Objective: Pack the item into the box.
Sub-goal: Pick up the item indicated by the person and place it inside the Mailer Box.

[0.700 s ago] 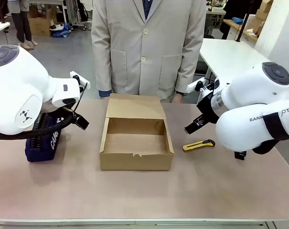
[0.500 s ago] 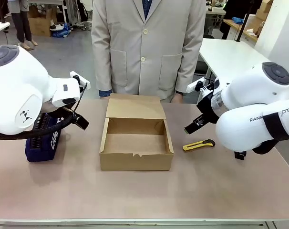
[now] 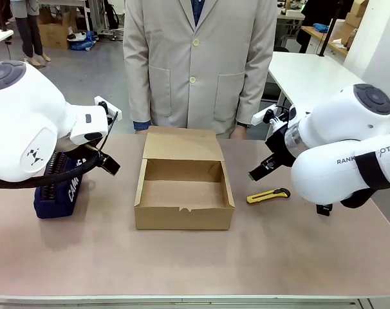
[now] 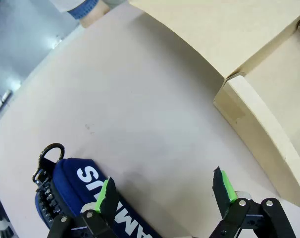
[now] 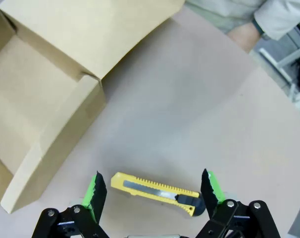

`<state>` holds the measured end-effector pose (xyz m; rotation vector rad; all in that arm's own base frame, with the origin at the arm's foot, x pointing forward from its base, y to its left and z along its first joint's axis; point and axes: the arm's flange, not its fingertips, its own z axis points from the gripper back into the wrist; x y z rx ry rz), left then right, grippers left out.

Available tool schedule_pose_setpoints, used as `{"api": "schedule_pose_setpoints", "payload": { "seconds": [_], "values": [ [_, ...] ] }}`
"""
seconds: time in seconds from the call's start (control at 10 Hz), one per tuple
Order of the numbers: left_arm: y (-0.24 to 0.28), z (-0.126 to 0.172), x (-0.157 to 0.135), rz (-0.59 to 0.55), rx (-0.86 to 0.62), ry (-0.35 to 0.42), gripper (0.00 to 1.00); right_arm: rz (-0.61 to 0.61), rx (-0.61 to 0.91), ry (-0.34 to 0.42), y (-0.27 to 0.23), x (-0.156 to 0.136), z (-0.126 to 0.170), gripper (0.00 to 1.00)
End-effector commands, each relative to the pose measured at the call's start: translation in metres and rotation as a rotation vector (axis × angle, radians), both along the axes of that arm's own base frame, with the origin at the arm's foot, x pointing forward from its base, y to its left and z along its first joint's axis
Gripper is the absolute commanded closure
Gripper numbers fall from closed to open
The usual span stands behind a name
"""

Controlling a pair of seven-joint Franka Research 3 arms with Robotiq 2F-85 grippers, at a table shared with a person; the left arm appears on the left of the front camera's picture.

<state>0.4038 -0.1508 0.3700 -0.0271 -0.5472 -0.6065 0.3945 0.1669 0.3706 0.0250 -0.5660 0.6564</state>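
Here, box [image 3: 182, 217]: brown cardboard, in the middle of the counter [image 3: 182, 264], standing open so its inner floor shows. Its flap lid [image 3: 182, 145] is folded back on the far side, toward the person.
Utility knife [image 3: 268, 195]: yellow with a black end, lying flat on the counter just to the right of the box and outside it. The black end points away from the box.
Right claw [image 5: 152, 178]: right of the box, hanging above the utility knife and apart from it. Its 2 green-padded fingers are spread wide and grip nothing; in the wrist view 1 finger stands off each end of the knife.
Left claw [image 4: 165, 191]: left of the box and raised off the counter, fingers spread wide and gripping nothing. In the wrist view 1 pad sits over the pencil case.
Pencil case [image 3: 56, 193]: navy with white lettering, on the counter well to the left of the box, partly behind the left arm.
Person [image 3: 198, 64]: in a light coat, standing behind the box at the far edge of the counter, with 1 hand [image 5: 244, 34] near that edge on each side of the lid.
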Motion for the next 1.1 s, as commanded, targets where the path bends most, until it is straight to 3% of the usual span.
{"api": "schedule_pose_setpoints", "payload": {
  "seconds": [0.0, 0.3, 0.4, 0.5, 0.6, 0.7, 0.8, 0.9, 1.0],
  "values": [
    [0.0, 0.0, 0.0, 0.0, 0.0, 0.0, 0.0, -0.001, 0.001, 0.0, 0.0, 0.0, 0.0, 0.0],
    [0.0, 0.0, 0.0, 0.0, 0.0, 0.0, 0.0, 0.0, 0.0, 0.0, 0.0, 0.0, 0.0, 0.0],
    [0.001, 0.047, -0.025, -0.018, -0.014, -0.097, 0.0, 0.049, -0.016, -0.088, -0.003, -0.016, 0.036, 0.0],
    [-0.002, 0.113, -0.079, 0.011, 0.002, -0.239, 0.0, 0.045, -0.058, -0.204, -0.013, -0.051, 0.094, 0.0],
    [0.001, 0.151, -0.128, 0.042, 0.005, -0.353, 0.0, 0.053, -0.056, -0.277, -0.022, -0.091, 0.135, 0.0],
    [0.001, 0.165, -0.163, 0.056, 0.015, -0.442, 0.0, 0.043, -0.06, -0.332, -0.028, -0.123, 0.152, 0.0],
    [-0.001, 0.159, -0.162, 0.125, 0.045, -0.44, 0.0, -0.054, -0.036, -0.347, -0.026, -0.132, 0.152, 0.0],
    [-0.018, 0.175, -0.063, 0.007, 0.0, -0.36, 0.0, 0.062, -0.048, -0.284, -0.007, -0.047, 0.147, 0.0],
    [-0.018, 0.175, -0.063, 0.007, 0.0, -0.36, 0.0, 0.032, -0.04, -0.341, -0.011, -0.076, 0.186, 0.0]
  ]
}}
